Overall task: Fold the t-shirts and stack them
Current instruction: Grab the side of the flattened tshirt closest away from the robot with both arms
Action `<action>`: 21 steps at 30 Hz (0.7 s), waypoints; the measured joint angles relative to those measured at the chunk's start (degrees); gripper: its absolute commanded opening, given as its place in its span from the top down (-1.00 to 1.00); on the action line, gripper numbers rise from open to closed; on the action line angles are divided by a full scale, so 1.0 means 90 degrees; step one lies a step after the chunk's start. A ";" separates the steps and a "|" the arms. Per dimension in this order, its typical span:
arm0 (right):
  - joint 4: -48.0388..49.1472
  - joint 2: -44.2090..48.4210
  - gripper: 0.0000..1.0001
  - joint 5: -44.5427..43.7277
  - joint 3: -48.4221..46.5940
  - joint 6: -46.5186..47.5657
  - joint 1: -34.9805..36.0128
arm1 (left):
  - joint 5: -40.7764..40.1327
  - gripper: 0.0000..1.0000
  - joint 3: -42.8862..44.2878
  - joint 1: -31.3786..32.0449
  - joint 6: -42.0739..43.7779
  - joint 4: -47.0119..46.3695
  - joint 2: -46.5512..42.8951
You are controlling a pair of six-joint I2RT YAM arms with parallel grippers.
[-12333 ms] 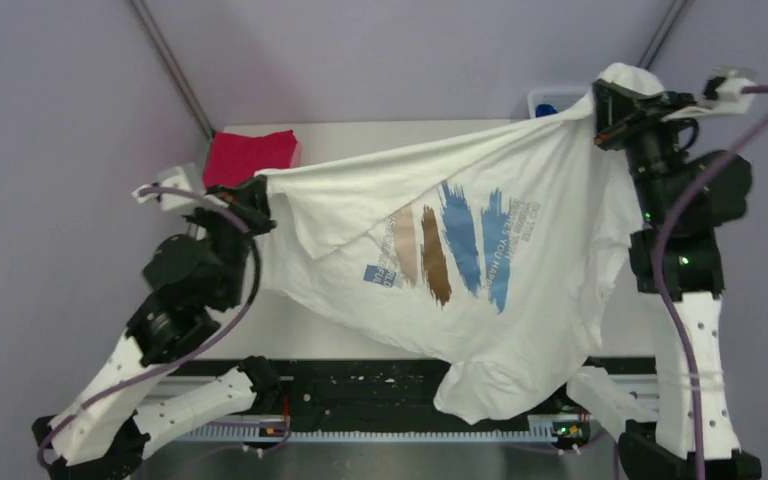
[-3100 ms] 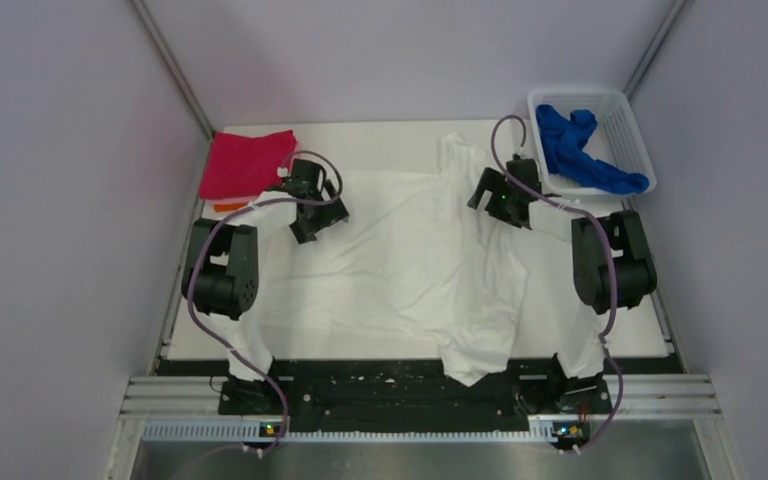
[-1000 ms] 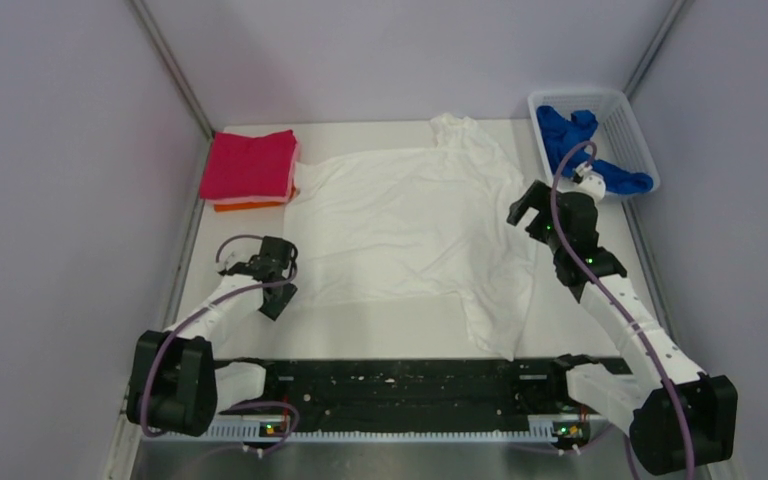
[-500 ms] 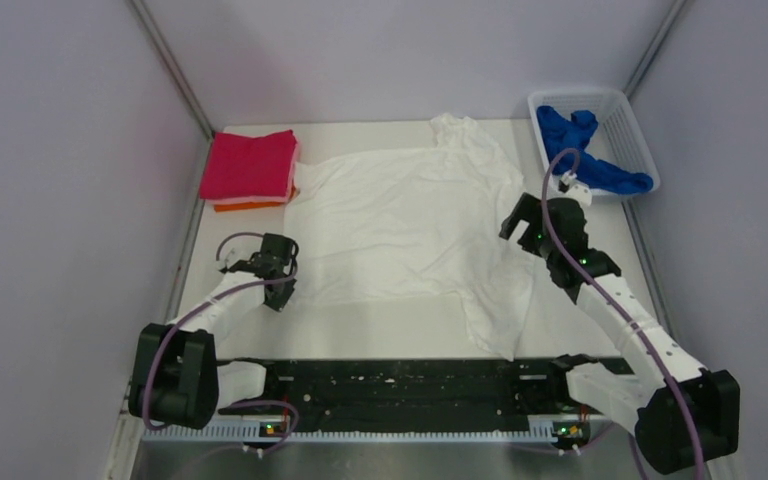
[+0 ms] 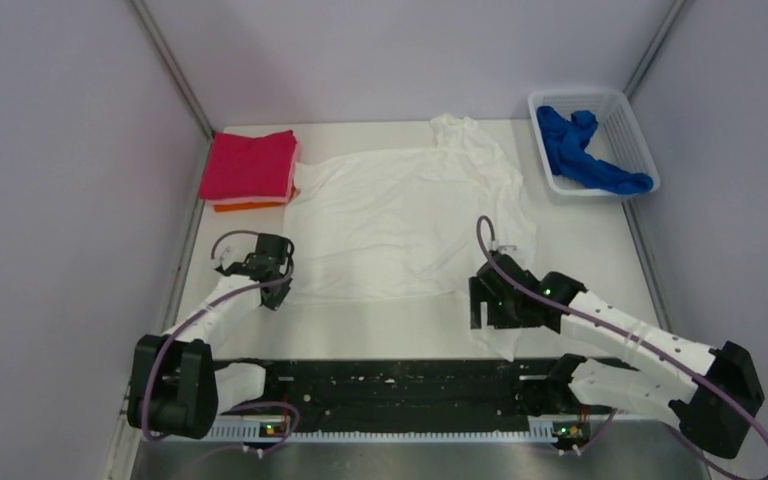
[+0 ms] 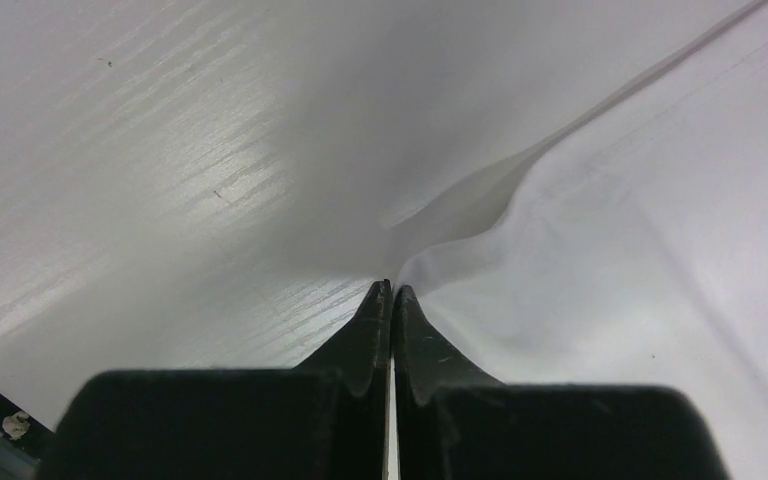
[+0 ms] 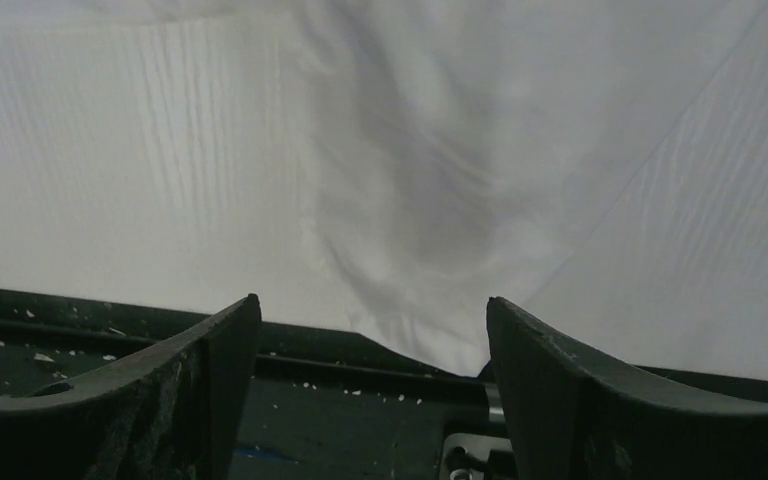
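White table between lavender walls, seen from above and from both wrists. The white t-shirt lies spread at centre, plain side up. One flap trails over the near edge onto the black rail.

The left gripper sits at the shirt's near-left corner. Its fingers are pressed together, and cloth puckers up to their tips, so they seem to nip the hem, though the close view does not show cloth between them. The right gripper is low over the trailing flap, spread wide and holding nothing, with the flap between its fingers.

Folded magenta t-shirt on orange t-shirt, far left. Royal-blue t-shirt in the mesh basket, far right.

Risks: closing low could catch the rail, or take only one layer. An uneven pull from the left corner could skew the spread cloth. The overhanging flap's weight may drag the hem off the table.
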State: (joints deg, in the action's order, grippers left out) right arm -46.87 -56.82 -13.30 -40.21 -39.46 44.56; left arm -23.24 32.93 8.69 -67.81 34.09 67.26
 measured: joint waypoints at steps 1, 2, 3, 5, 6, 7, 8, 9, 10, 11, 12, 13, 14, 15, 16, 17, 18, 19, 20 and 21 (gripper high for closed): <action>-0.0124 0.0044 -0.55 0.0032 0.0095 -0.0165 0.0177 | 0.0000 1.00 0.0000 -0.0002 0.0010 0.0002 0.0000; -0.0214 0.0066 -0.52 0.0085 0.0228 -0.0340 0.0318 | 0.0000 1.00 0.0000 -0.0002 0.0024 0.0002 0.0000; -0.0262 0.0051 -0.45 0.0136 0.0350 -0.0454 0.0391 | 0.0000 1.00 0.0000 -0.0002 0.0027 0.0005 0.0000; -0.0226 -0.0051 -0.41 0.0272 0.0685 -0.0651 0.0454 | 0.0000 1.00 0.0000 -0.0005 0.0036 0.0007 0.0000; -0.0206 -0.0146 -0.39 0.0333 0.0814 -0.0712 0.0454 | 0.0000 1.00 0.0002 -0.0005 0.0044 0.0017 0.0000; -0.0163 -0.0243 -0.38 0.0386 0.0908 -0.0760 0.0457 | 0.0000 1.00 0.0007 -0.0005 0.0049 0.0022 0.0000; -0.0068 -0.0362 -0.36 0.0459 0.1015 -0.0801 0.0457 | 0.0000 1.00 0.0010 -0.0005 0.0051 0.0027 0.0000; 0.0017 -0.0471 -0.34 0.0508 0.1093 -0.0816 0.0457 | 0.0000 1.00 0.0022 -0.0010 0.0051 0.0044 0.0000; 0.0129 -0.0571 -0.31 0.0542 0.1156 -0.0840 0.0457 | -0.0002 1.00 0.0029 -0.0010 0.0051 0.0053 0.0000; 0.0172 -0.0656 -0.28 0.0539 0.1161 -0.0843 0.0457 | -0.0012 1.00 0.0036 -0.0012 0.0051 0.0066 0.0000; 0.0204 -0.0692 -0.22 0.0534 0.1154 -0.0840 0.0457 | -0.0019 1.00 0.0044 -0.0015 0.0051 0.0070 0.0000; 0.0199 -0.0738 -0.11 0.0527 0.1146 -0.0843 0.0459 | -0.0024 1.00 0.0046 -0.0015 0.0051 0.0070 0.0000; 0.0197 -0.0787 0.08 0.0503 0.1134 -0.0848 0.0459 | -0.0024 1.00 0.0046 -0.0017 0.0049 0.0075 0.0000; 0.0177 -0.0843 0.38 0.0461 0.1115 -0.0848 0.0459 | -0.0022 1.00 0.0046 -0.0017 0.0049 0.0085 0.0000; 0.0151 -0.0916 0.70 0.0401 0.1083 -0.0865 0.0461 | -0.0024 1.00 0.0046 -0.0017 0.0049 0.0097 -0.0002; 0.0131 -0.0940 0.84 0.0357 0.1064 -0.0860 0.0461 | -0.0024 1.00 0.0046 -0.0019 0.0046 0.0117 -0.0005; 0.0119 -0.0945 0.98 0.0352 0.1044 -0.0862 0.0461 | -0.0027 1.00 0.0046 -0.0024 0.0046 0.0158 -0.0017; 0.0175 -0.0940 1.00 0.0386 0.1039 -0.0947 0.0461 | -0.0029 1.00 0.0046 -0.0029 0.0044 0.0197 -0.0039; 0.0211 -0.0918 1.00 0.0440 0.1042 -0.0969 0.0466 | -0.0034 1.00 0.0046 -0.0034 0.0044 0.0255 -0.0085; 0.0216 -0.0884 1.00 0.0486 0.1049 -0.1010 0.0481 | -0.0046 1.00 0.0046 -0.0036 0.0041 0.0321 -0.0155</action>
State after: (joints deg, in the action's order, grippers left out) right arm -44.93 -64.77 -8.93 -30.76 -48.56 48.88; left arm -23.66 33.34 8.36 -67.44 36.97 65.87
